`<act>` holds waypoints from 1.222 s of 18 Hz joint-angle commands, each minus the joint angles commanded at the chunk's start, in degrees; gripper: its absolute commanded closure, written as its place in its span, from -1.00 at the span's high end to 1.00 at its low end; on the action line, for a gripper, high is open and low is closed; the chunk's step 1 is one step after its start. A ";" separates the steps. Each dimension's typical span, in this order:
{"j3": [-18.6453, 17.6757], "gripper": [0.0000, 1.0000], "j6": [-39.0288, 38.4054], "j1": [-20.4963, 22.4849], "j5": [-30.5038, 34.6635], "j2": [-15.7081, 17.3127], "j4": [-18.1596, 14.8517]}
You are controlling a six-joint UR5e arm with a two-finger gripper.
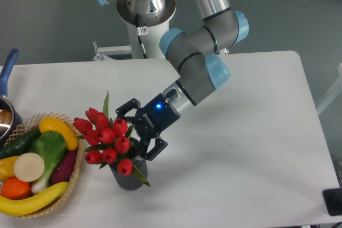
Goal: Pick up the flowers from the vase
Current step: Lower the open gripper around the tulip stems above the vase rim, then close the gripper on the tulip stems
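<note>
Ten or so red flowers (107, 136) stand bunched in the vase (128, 175) near the table's (240, 148) front edge, with a basket (75, 182) at the vase's 9 o'clock. Coming in from 2 o'clock, the gripper (131, 135) has its jaws spread at the bunch's right flank, nothing held. A good grasp likely means closing low around the bound stems, not the buds, then lifting straight up. From the base at 12 o'clock, the arm slopes down and leftward.

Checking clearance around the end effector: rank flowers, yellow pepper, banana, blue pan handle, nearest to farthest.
From the end effector:
1. Flowers, right beside it, in the vase.
2. Yellow pepper, top of basket.
3. Banana, basket's front edge.
4. Blue pan handle, far left edge.
</note>
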 joint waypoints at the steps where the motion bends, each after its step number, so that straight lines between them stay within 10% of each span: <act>1: 0.26 1.00 0.00 -0.09 0.00 -0.09 0.00; 16: 0.97 -0.02 -1.06 0.17 -0.44 -0.44 0.09; 22: 0.70 -0.03 -1.23 0.88 -1.40 0.17 0.00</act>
